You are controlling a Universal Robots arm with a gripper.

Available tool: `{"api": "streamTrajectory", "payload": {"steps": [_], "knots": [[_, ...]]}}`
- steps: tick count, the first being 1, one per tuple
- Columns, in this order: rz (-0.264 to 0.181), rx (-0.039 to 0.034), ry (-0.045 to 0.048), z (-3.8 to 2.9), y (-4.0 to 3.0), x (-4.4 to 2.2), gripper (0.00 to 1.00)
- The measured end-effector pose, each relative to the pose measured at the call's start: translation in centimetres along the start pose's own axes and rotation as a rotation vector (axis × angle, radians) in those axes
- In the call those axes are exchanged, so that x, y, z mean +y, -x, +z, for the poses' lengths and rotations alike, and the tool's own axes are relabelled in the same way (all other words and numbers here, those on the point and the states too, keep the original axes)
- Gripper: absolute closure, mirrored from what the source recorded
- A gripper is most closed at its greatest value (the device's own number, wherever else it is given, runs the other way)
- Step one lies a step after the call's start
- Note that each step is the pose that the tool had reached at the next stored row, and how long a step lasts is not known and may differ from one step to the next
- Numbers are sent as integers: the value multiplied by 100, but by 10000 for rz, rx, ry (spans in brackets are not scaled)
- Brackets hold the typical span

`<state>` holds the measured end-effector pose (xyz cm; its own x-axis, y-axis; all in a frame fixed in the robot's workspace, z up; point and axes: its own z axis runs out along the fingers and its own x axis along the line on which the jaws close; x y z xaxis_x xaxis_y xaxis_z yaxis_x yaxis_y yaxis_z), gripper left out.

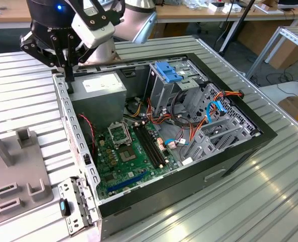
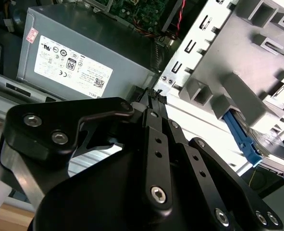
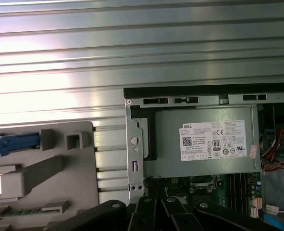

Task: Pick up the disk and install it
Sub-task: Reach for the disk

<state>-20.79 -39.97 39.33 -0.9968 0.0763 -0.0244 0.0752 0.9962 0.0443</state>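
The disk (image 2: 275, 150) lies in a grey holder (image 2: 247, 57) beside the computer case, silver-grey with a blue rail (image 2: 239, 135) along its edge; most of it is cut off by the frame. The first wrist view catches that blue rail (image 3: 14, 142) at the holder's far side. My gripper (image 1: 68, 83) hangs fingers-down over the case's back corner, beside the power supply (image 1: 101, 88). In the second wrist view the gripper (image 2: 153, 95) has its black fingers drawn together at the tips, shut with nothing between them. It stands apart from the disk.
The open computer case (image 1: 239, 151) sits on a ribbed metal table, showing the motherboard (image 1: 131, 151), cables and a grey drive cage with a blue bracket (image 1: 169, 73) on top. The grey holder (image 1: 17, 171) stands at the exterior view's left. A loose metal bracket (image 1: 75, 204) lies near the case's front corner.
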Motion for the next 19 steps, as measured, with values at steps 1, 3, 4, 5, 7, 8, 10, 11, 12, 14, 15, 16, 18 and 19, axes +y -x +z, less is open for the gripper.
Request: {"api": "streamTrajectory", "payload": {"steps": [1, 3, 4, 5, 7, 8, 10, 11, 12, 14, 15, 16, 18, 19], "knots": [[0, -1, 1, 0, -17, -1, 89], [-2, 0, 1, -2, -67, -5, 89], [-1, -1, 1, -2, -89, -7, 89], [-1, -1, 1, -2, -106, -8, 89], [0, 0, 0, -3, -133, -10, 89], [0, 0, 0, -4, -145, -11, 89], [0, 0, 0, -5, -183, -14, 89], [0, 0, 0, -6, -207, -15, 89], [-1, 0, 0, -6, -232, -18, 89], [-1, 0, 1, -7, -273, -21, 89], [-1, -1, 1, -7, -288, -23, 89], [-1, 0, 0, -8, -297, -24, 89], [-1, 0, 0, -9, -319, -26, 89], [-1, -1, 0, -9, -328, -26, 89]]}}
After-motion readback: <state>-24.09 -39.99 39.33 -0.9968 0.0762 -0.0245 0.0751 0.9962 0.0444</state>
